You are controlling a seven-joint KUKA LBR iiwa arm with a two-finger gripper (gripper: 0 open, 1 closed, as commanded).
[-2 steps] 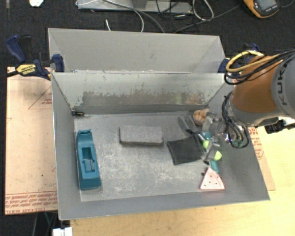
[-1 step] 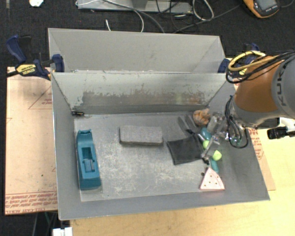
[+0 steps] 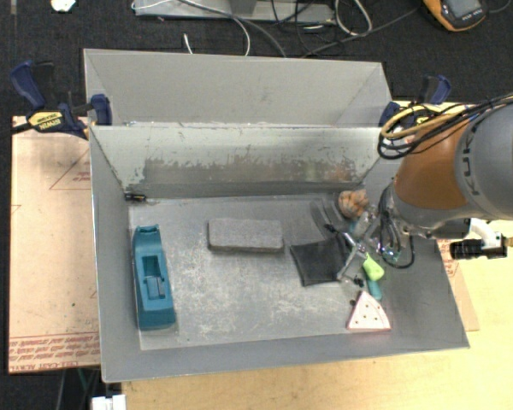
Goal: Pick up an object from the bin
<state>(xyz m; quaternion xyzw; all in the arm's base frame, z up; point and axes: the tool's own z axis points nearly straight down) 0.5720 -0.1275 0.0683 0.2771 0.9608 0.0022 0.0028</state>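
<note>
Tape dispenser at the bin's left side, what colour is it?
The tape dispenser is teal blue, clear in the camera view.

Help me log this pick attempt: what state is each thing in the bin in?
end effector: low at the right side.
dark flat piece: lying flat beside the end effector.
grey block: lying flat in the middle, untouched.
blue dispenser: lying flat at the left, untouched.
white triangle: flat in the front right corner.

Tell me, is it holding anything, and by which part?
Cannot tell. The tool sits low beside a dark flat piece and a small green thing; no hold is visible.
</note>
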